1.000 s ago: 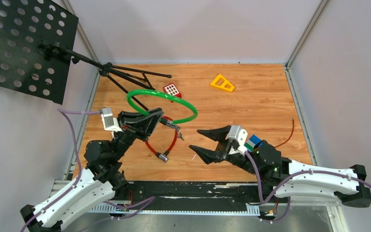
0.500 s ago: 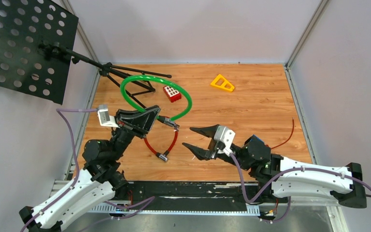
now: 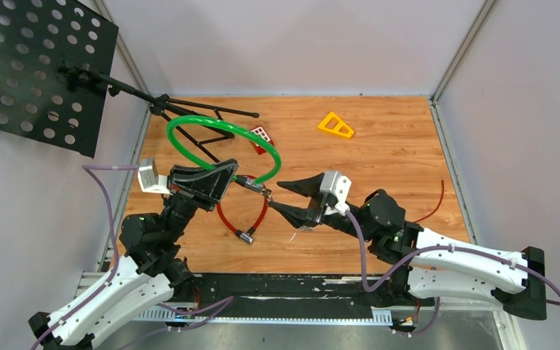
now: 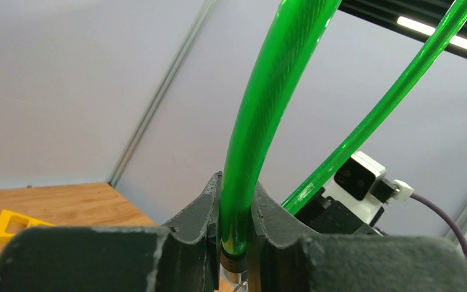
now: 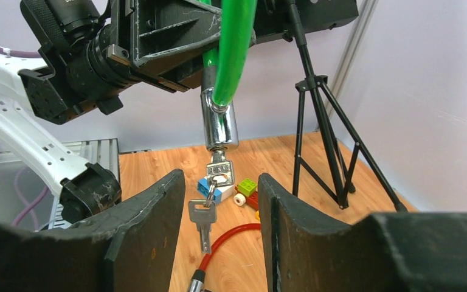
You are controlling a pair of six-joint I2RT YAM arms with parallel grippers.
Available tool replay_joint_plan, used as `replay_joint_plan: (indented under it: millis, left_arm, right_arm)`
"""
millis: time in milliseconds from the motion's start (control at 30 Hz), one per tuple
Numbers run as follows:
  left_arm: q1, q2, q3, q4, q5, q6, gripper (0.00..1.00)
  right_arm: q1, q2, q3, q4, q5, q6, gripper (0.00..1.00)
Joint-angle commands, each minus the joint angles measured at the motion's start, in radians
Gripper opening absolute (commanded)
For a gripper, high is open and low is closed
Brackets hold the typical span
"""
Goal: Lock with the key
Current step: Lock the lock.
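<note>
Left gripper: pinching the bendy green cable lock.
Right gripper: spread near the small silver key, hanging at the lock's 6 o'clock.
Do well: squeezing the key's head squarely, turning slowly.

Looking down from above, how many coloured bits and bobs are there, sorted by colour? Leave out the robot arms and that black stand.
Green: 1, the green cable lock
Red: 3, the red cable lock, the red window block, the thin red wire
Yellow: 1, the yellow triangle
Total: 5
</note>
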Motion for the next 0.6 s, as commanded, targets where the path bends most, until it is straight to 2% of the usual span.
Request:
replay_joint_plan:
  millis: [0, 233, 433, 567]
  left_arm:
    - [-0.004, -0.005, 0.035, 0.104, 0.036, -0.029, 0.0]
    - [-0.004, -0.014, 0.034, 0.1, 0.046, -0.032, 0.0]
    - [-0.004, -0.009, 0.034, 0.099, 0.043, -0.032, 0.0]
    - [-0.004, -0.014, 0.03, 0.101, 0.039, -0.035, 0.0]
  right_arm:
    - [-0.025, 0.016, 0.047, 0.03, -0.114, 0.085, 0.48]
    - [-0.046, 0.058, 0.061, 0.053, -0.192, 0.116, 0.47]
    - [-0.047, 0.07, 0.063, 0.068, -0.181, 0.12, 0.36]
    - [-0.047, 0.074, 0.056, 0.085, -0.176, 0.124, 0.24]
